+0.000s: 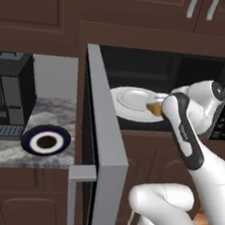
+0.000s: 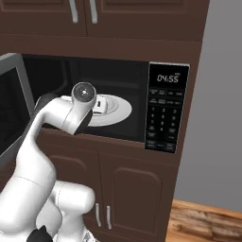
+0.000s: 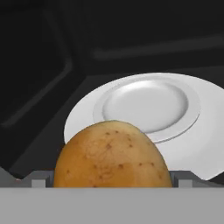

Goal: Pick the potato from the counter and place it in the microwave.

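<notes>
Gripper (image 3: pixel 112 181) is clamped on the potato (image 3: pixel 112 155), holding it inside the microwave (image 2: pixel 118 75) over the white plate (image 3: pixel 175 131).

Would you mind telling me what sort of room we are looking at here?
A home kitchen, rendered: a built-in microwave with keypad, dark wooden cabinets, and a coffee machine on a marbled counter.

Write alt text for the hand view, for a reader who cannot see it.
A golden-brown speckled potato sits large at the bottom of the frame, held between the gripper fingertips. Beyond it lies a round white plate with a shallow well, on the floor of the microwave's dark interior, whose black walls take up the rest of the picture.
</notes>
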